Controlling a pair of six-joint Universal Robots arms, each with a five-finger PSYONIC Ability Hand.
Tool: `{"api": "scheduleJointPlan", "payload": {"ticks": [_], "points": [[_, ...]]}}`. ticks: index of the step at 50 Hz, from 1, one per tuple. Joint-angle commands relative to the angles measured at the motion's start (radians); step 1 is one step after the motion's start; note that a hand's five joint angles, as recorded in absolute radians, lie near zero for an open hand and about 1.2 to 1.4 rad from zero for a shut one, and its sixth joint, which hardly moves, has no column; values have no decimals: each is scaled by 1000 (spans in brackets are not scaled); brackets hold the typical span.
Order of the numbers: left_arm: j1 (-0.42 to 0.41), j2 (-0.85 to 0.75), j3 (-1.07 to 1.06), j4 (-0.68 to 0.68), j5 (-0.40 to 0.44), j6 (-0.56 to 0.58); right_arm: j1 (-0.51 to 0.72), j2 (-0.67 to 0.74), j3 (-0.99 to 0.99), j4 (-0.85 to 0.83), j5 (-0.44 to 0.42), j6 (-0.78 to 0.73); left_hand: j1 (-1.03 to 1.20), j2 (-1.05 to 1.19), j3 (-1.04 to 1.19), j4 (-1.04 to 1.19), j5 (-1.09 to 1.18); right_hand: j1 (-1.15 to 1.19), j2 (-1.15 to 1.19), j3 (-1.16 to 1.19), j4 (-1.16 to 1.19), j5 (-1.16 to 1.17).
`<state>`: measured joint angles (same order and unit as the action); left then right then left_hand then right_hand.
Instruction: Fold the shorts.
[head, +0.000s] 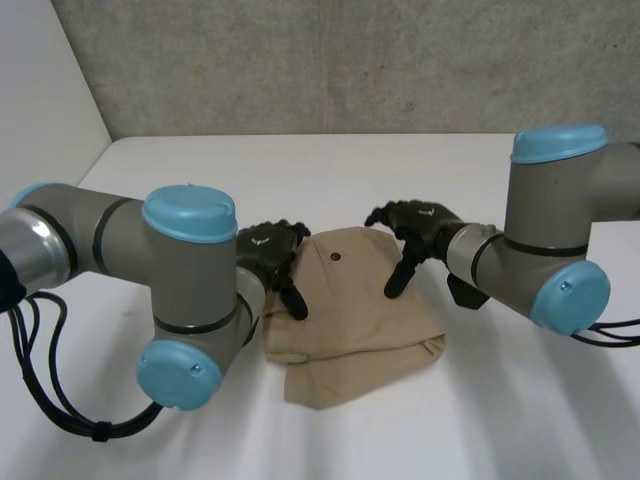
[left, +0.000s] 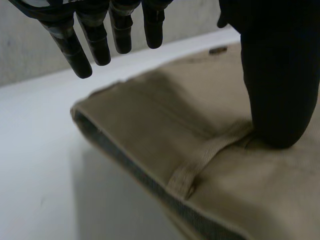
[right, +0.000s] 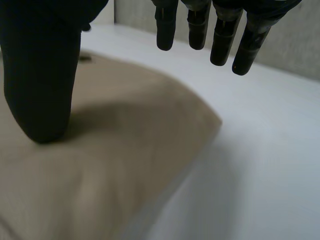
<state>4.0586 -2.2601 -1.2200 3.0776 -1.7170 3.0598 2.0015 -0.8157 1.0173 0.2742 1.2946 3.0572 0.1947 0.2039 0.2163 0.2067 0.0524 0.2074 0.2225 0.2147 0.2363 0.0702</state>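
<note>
The beige shorts (head: 352, 305) lie folded in a compact bundle in the middle of the white table, a dark button (head: 334, 256) facing up near their far edge. My left hand (head: 266, 247) hovers at the bundle's left edge, fingers (left: 100, 37) straight above the waistband side and thumb (left: 277, 95) just over the cloth by a belt loop (left: 200, 162). My right hand (head: 420, 222) stands over the right edge of the shorts (right: 125, 150). Its fingers (right: 220, 35) are straight and clear of the fabric, while its thumb (right: 42, 80) hovers just above it. Neither hand pinches cloth.
The white table (head: 500, 400) spreads around the shorts, with bare surface in front and to both sides. A grey wall rises behind the table's far edge. My left arm's elbow (head: 190, 300) sits close to the bundle's near left corner.
</note>
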Motion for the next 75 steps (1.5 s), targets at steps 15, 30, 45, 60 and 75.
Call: {"api": "scheduleJointPlan", "payload": {"ticks": [15,30,45,60,75], "points": [[-38,113,-257,-37,-1,7,-15,-118,322,-55,5,-308,-20,-29,-42,-32,-52,-33,-48,-40,-62,-70],[-33,181,-269,10,-1,11,-12,-180,443,-220,11,-308,-20,-29,-42,-32,-52,-33,-48,-40,-62,-70],[152,476,-76,-48,39,13,-61,-566,346,-282,229,-91,-19,-29,-41,-31,-52,-33,-48,-40,-62,-70],[284,553,-19,-203,108,11,-148,-614,296,-138,270,-80,-20,-29,-42,-32,-52,-33,-48,-40,-62,-70],[281,573,-62,-200,111,16,-142,-655,314,-141,252,-95,-20,-29,-42,-32,-52,-33,-48,-40,-62,-70]]}}
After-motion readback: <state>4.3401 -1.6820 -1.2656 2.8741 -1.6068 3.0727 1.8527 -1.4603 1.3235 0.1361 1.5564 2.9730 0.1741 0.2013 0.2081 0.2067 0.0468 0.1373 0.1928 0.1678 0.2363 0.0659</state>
